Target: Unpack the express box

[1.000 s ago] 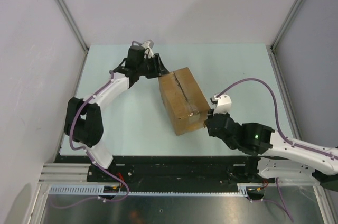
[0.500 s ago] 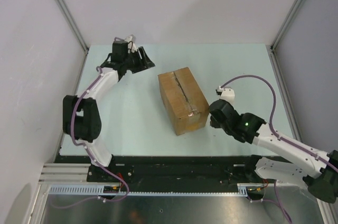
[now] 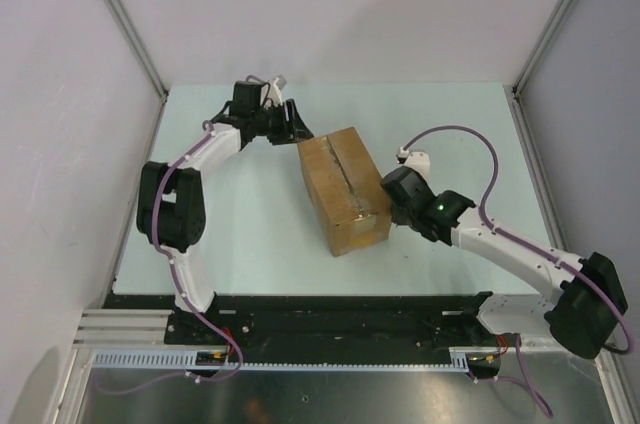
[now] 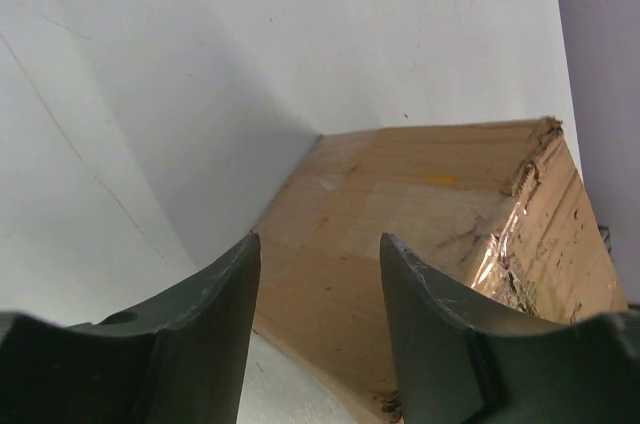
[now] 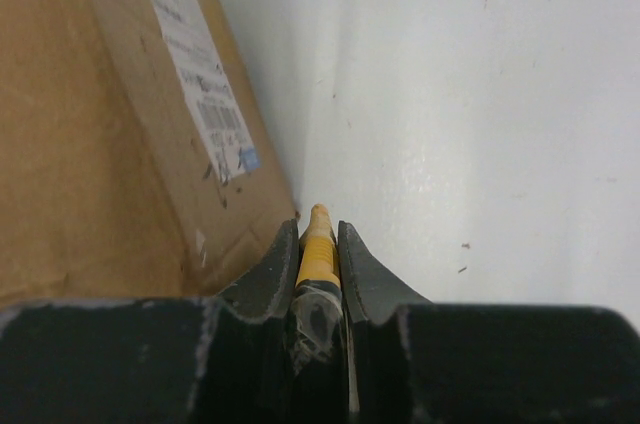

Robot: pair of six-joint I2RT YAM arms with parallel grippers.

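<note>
The express box (image 3: 345, 187) is a brown cardboard carton in the middle of the table, its top flaps closed along a taped centre seam. My left gripper (image 3: 296, 129) is open and empty at the box's far left corner; the left wrist view shows the box's side (image 4: 400, 234) just beyond its fingertips. My right gripper (image 3: 388, 191) is pressed against the box's right side, shut on a yellow utility knife (image 5: 318, 254). The right wrist view shows the box's wall (image 5: 90, 144) with its white label (image 5: 195, 64) on the left.
The pale table top (image 3: 460, 134) is bounded by grey walls with metal corner posts (image 3: 555, 19). A black rail (image 3: 330, 322) runs along the near edge by the arm bases. A purple cable (image 3: 470, 139) loops above the right arm.
My left gripper moved a little away to the left, then came back to the box's far left corner. My right gripper moved up along the box's right side, from its near corner.
</note>
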